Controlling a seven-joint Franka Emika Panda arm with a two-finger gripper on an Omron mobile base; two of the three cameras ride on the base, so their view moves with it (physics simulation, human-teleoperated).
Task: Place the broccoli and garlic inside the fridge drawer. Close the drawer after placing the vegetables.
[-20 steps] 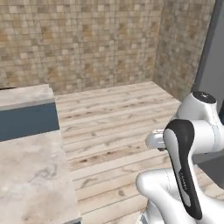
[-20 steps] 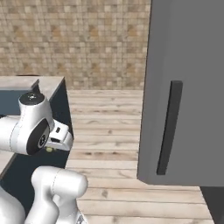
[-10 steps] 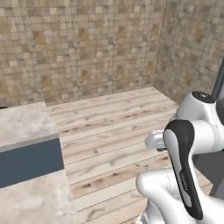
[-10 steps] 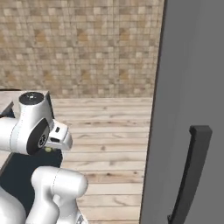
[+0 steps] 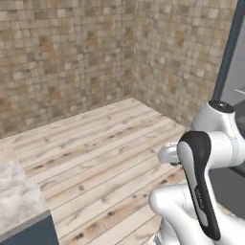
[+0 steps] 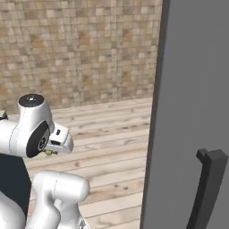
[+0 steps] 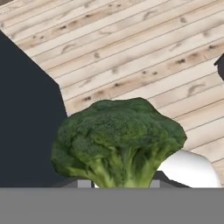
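The broccoli (image 7: 117, 142), a floret with a bumpy dark green crown and a pale stalk, fills the lower middle of the hand view. My gripper (image 7: 118, 181) is shut on its stalk, and the fingertips are mostly hidden behind it. In the right base view the gripper (image 6: 50, 151) is tucked close against the white arm, above the wooden floor. The garlic is out of view; the fridge drawer shows partly at the right edge of the left base view, behind the arm.
A tall grey fridge door (image 6: 188, 112) with a dark vertical handle (image 6: 209, 188) stands close on the right. The fridge's edge (image 5: 229, 52) also rises at the right. A stone-topped counter (image 5: 19, 196) with a dark side (image 7: 26, 113) sits to the left. Wooden floor (image 5: 105, 143) runs to the tiled walls.
The whole scene has shifted with the base. The counter has slid off to the left and the fridge door has come closer. The arm keeps its pose with the broccoli held.
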